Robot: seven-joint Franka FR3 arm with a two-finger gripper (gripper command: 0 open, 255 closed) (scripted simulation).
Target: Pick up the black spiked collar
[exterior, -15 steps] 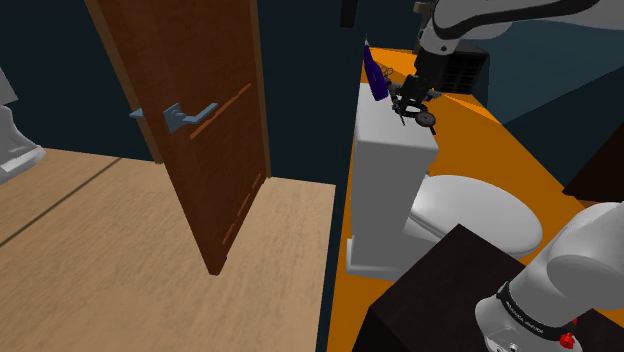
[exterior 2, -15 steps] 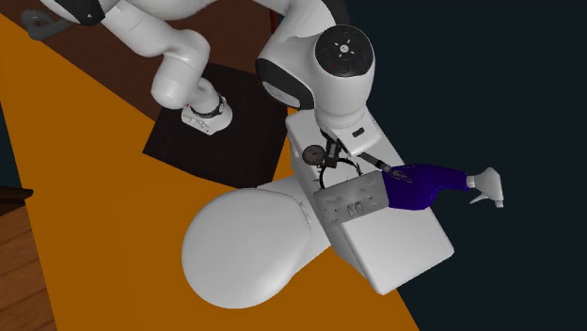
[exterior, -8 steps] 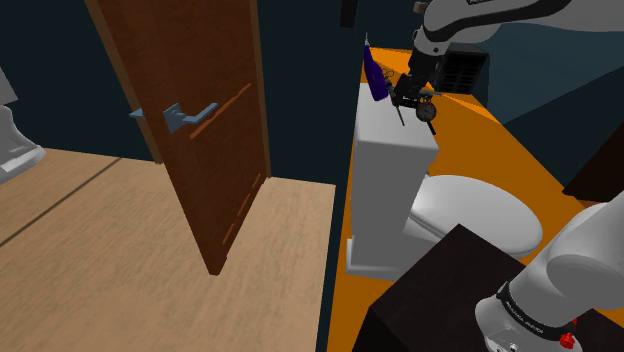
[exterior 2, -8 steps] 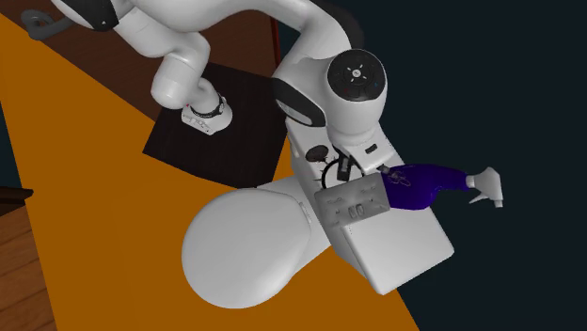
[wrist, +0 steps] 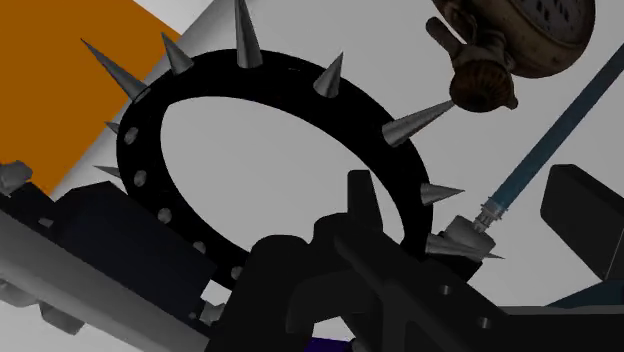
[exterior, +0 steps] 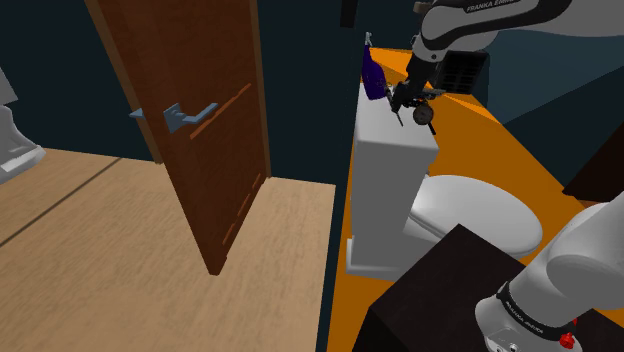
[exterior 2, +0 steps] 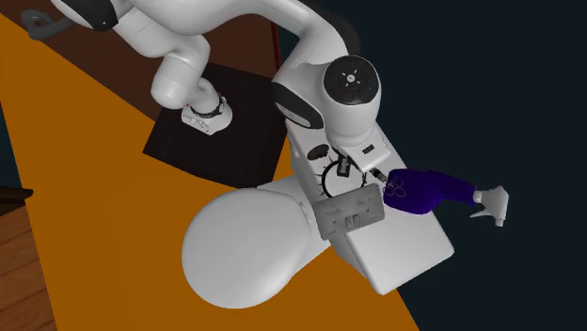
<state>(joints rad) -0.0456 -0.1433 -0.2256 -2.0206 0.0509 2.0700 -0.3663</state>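
Plainly, a black ring-shaped collar (wrist: 270,80), silvery conical spikes all around.

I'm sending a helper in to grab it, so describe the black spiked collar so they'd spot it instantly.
Find the white toilet tank; the black spiked collar lies on its lid. It is a black ring studded with silver spikes pointing outward, unlike the purple spray bottle and round brass dial beside it.

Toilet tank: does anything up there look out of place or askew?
Not the purple spray bottle: it stands upright on the lid of the tank. Its grey trigger head is at the top, with the bottle under it.
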